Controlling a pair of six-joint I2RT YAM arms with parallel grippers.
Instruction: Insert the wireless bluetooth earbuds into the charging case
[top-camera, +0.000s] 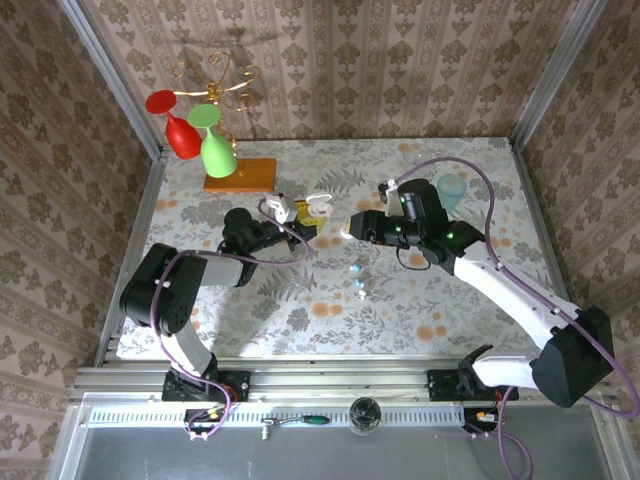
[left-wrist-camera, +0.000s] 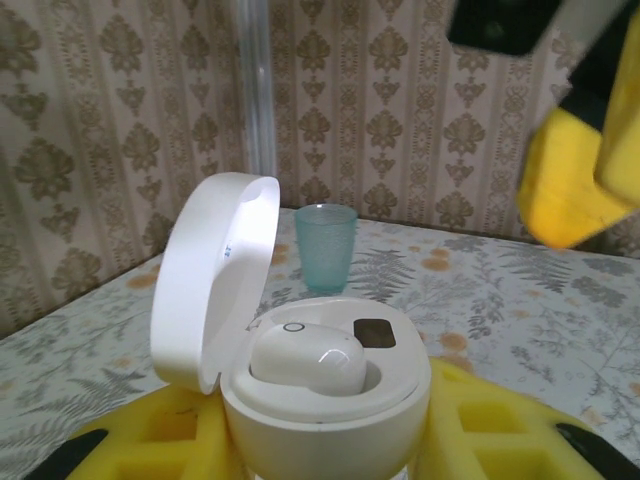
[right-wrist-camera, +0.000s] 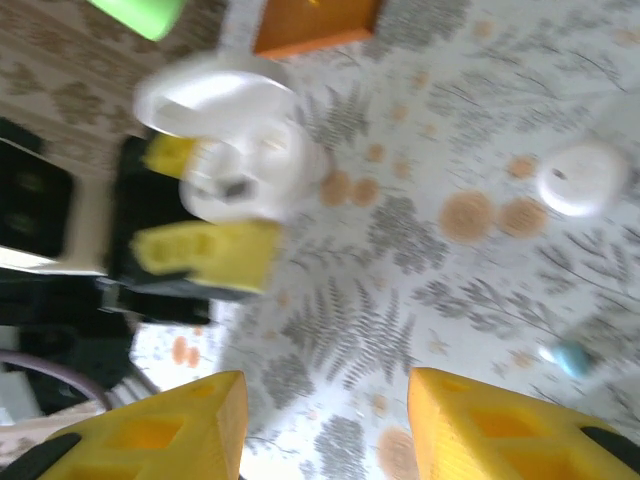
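Yellow pads (left-wrist-camera: 480, 430) of my left gripper (left-wrist-camera: 325, 455) sit right under the left wrist lens. They are closed on the base of the white charging case (left-wrist-camera: 330, 405) and hold it upright, with its lid (left-wrist-camera: 215, 275) swung open to the left. One white earbud (left-wrist-camera: 305, 360) lies seated in the left-hand socket. The socket beside it (left-wrist-camera: 375, 333) shows a dark contact patch and looks vacant to me.

My right gripper (right-wrist-camera: 328, 425) hangs over the flowered table (right-wrist-camera: 330, 300) just to the right of the case, fingers parted with nothing between them. In its wrist view the case is ahead and to the left. A white rounded piece (right-wrist-camera: 580, 178) lies on the cloth ahead and to the right, well apart from the case. I do not take that piece for the second earbud, though the blur keeps me from being sure. It looks close to round from here, so I cannot call its long axis. A small pale-blue bit (right-wrist-camera: 572, 358) lies nearer the fingers on the same side, and I cannot tell what it is.

As I judge it, the next move turns on the loose piece lying off to the right of the right gripper's line, not between its fingers. The right arm is the nearer one, since the left is occupied with the case. I would swing the right gripper rightward, drop onto the piece, then carry it left to the vacant socket, which sits on the side of the case toward that arm.
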